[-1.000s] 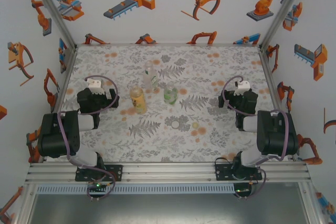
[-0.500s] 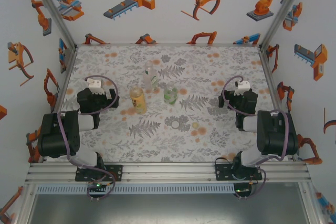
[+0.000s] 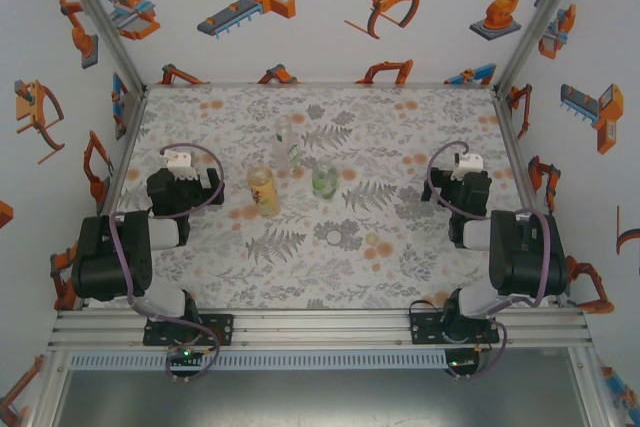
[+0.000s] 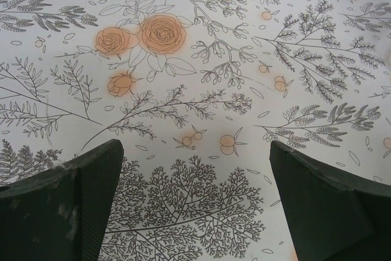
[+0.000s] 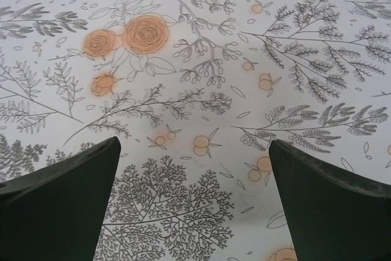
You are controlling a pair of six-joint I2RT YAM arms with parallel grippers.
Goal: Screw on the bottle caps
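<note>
step: nothing grasped yet | my left tool [image 4: 194,151] and right tool [image 5: 194,151] wide, empty | next: right tool fetches loose cap [image 3: 333,237] leftward; left tool steadies amber bottle [image 3: 262,190] rightward

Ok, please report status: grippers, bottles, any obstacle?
Both open, holding nothing: left gripper, right gripper. Upright mid-table: amber bottle, clear bottle, green bottle; two caps lying loose in front. Nothing blocks the bottles.
</note>
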